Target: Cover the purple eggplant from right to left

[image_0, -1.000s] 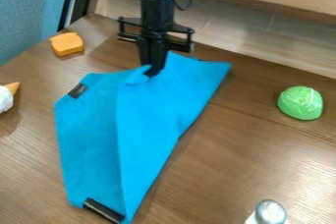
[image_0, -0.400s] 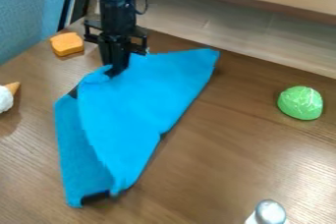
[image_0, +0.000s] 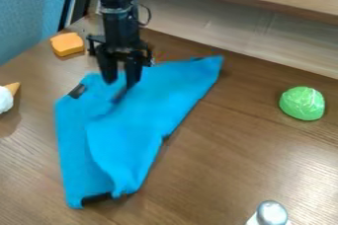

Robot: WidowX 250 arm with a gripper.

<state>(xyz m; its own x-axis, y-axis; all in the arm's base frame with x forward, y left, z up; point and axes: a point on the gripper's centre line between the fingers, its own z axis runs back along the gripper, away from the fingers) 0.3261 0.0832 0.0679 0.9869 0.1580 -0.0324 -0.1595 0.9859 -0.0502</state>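
The gripper (image_0: 121, 82) hangs over the upper left part of the blue cloth (image_0: 142, 120), its two fingers spread apart with no cloth between them. The cloth lies folded over itself, one layer on top of the other, with its upper corner stretching right. Flat black tabs show at the cloth's upper left edge and at its bottom edge.
An orange block (image_0: 67, 44) sits at the upper left, and a white and tan toy (image_0: 6, 97) at the left edge. On the right is a green ball-like toy (image_0: 302, 103). A silver-topped shaker (image_0: 271, 213) stands bottom right. A wooden ledge runs along the back.
The gripper moved left with the cloth's edge, then opened and let it go. The cloth's upper layer shifted left, and its lower tip drew up and left.
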